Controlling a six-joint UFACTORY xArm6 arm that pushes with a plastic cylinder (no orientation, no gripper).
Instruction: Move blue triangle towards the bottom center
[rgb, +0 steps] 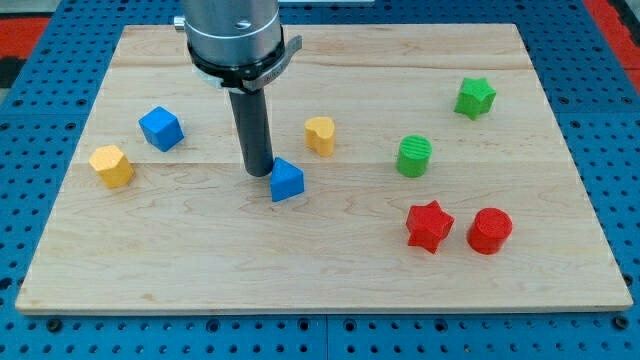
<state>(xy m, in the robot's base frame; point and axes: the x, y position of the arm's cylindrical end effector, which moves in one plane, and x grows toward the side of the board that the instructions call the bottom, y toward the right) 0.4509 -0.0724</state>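
- The worktop (330, 270) lies wide and bare toward the view's bottom, so there's room for the push.
- The arm stands upright over the upper left of centre, rod straight down; no claw on this rig, nothing gripped.
- The blue triangle (286, 181) sits near mid-board.
- The tip (259, 172) is just left of it; I'd say contact is being set up, and the next move needs the tip above it.
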